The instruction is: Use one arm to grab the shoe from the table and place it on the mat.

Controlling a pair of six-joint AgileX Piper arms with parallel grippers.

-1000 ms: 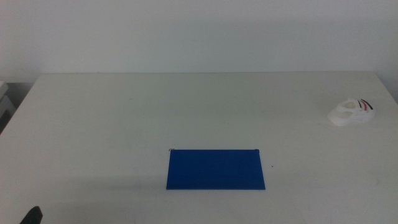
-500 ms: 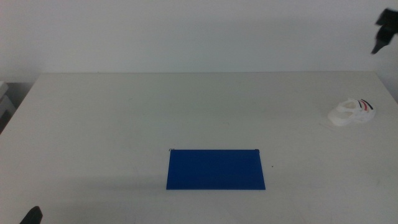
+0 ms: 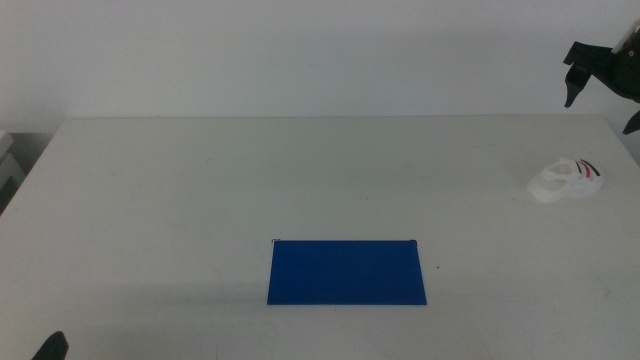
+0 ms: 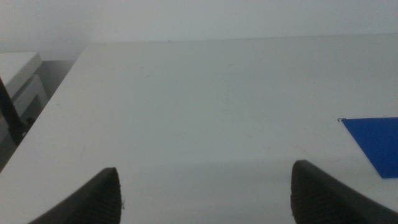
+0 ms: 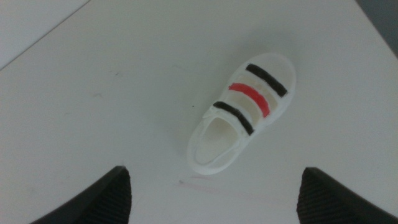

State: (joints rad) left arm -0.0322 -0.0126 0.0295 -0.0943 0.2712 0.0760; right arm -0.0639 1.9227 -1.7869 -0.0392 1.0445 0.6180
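Right tool: you see it high above the tabletop's far right corner, jaws spread wide, holding nothing.
Shoe: it lies on the tabletop near the right edge, below your right tool, well apart from the mat.
Left tool: it waits at the near left corner, jaws wide.

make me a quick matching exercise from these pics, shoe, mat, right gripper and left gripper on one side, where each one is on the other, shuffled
Things:
1. shoe
2. mat
3. right gripper
4. left gripper

Places:
A. low over the table's near left corner, jaws open
B. in the air above the shoe, jaws open
C. flat on the table, near its front middle
D. on the table near its right edge

Pairs: 1-D, 2-C, 3-B, 4-A
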